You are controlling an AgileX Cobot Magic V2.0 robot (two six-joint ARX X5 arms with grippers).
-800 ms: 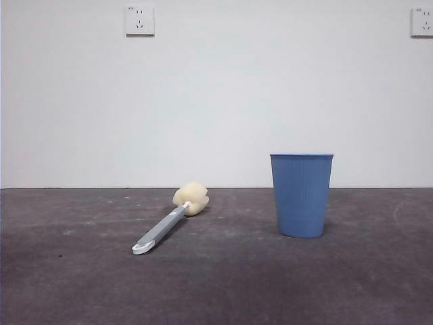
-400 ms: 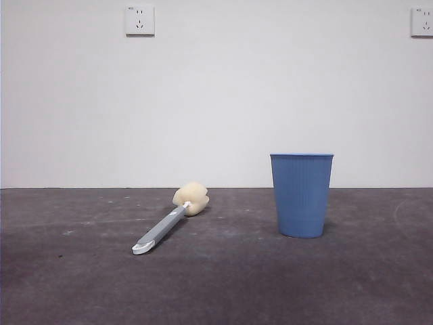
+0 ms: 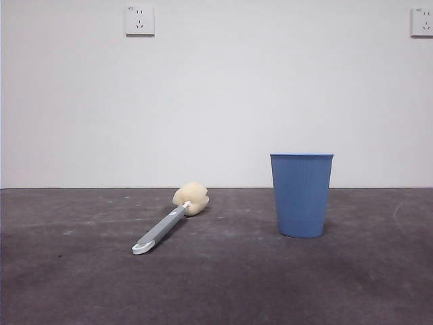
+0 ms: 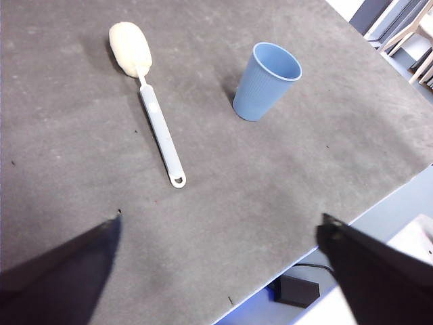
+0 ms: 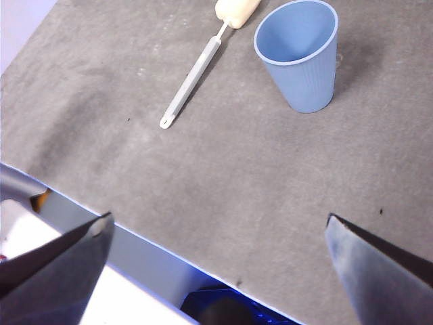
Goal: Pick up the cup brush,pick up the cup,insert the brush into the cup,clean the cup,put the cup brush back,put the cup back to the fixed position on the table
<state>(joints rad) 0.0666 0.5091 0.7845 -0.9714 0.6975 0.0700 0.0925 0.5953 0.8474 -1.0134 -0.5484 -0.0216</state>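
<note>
The cup brush (image 3: pixel 166 224) lies flat on the table (image 3: pixel 223 284), left of centre, its cream sponge head (image 3: pixel 191 198) pointing away and its white tip nearest me. The blue ribbed cup (image 3: pixel 302 195) stands upright to its right, apart from it and empty. Both also show from above: cup brush (image 4: pixel 157 115) and cup (image 4: pixel 266 81) in the left wrist view, cup brush (image 5: pixel 196 71) and cup (image 5: pixel 300 54) in the right wrist view. My left gripper (image 4: pixel 220 233) and right gripper (image 5: pixel 216 230) hover open, high above the table's near edge, holding nothing. Neither arm appears in the front view.
A white wall with two sockets (image 3: pixel 139 20) backs the table. The table's near edge (image 5: pixel 135 233) runs below the right gripper, with a black box (image 4: pixel 296 290) lying beyond the edge under the left one.
</note>
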